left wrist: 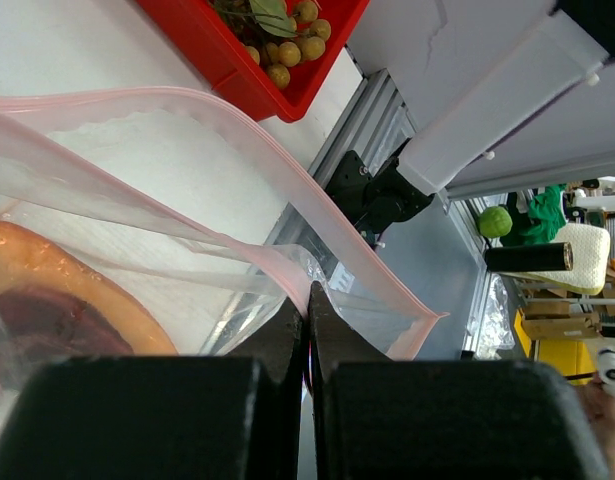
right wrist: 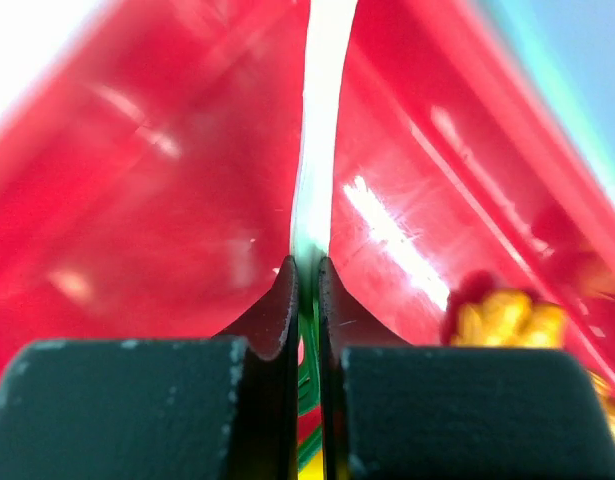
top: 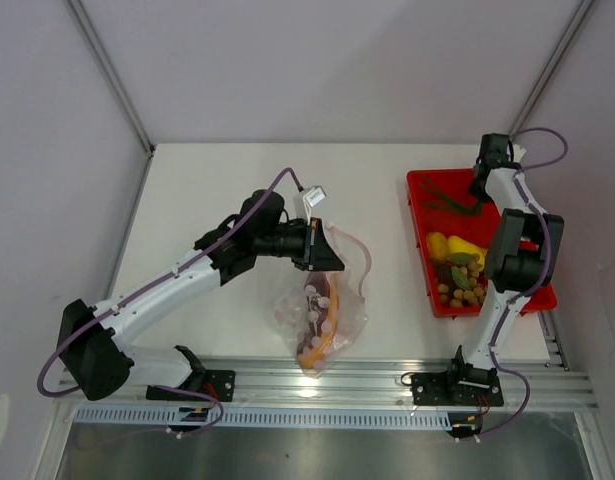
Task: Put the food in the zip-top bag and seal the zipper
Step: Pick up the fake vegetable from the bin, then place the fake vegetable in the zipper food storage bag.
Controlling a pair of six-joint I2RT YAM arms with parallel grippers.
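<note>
Lower centre of the overhead view, zip-top bag [top: 327,310]: I see it lying floppy on the white table [top: 237,200], with its lower end near the front rail [top: 387,375] and its mouth end held up at the left gripper [left wrist: 307,300].
Zipper [left wrist: 187,105]: a pink strip. Its two sides stand apart in my left wrist view, so the mouth is open.
Melon slice [left wrist: 77,285]: inside the bag, at the left of the left wrist view. The other small pieces in there are too blurred through the film for me to name.
Left gripper fingers: together, pinching the bag's film at the mouth edge.
Green onion [top: 449,202]: in the upper part of the red tray [top: 415,195], at the right of the overhead view.
Right gripper [right wrist: 307,275]: down at the tray's upper end, fingers clamped on the green onion. A thin green-white strip runs up from between them.
Yellow peppers [top: 452,247]: mid-tray.
Grape bunch [top: 462,285]: just below the peppers, in the tray's lower part.
Red tray position: right side of the table, well apart from the bag.
</note>
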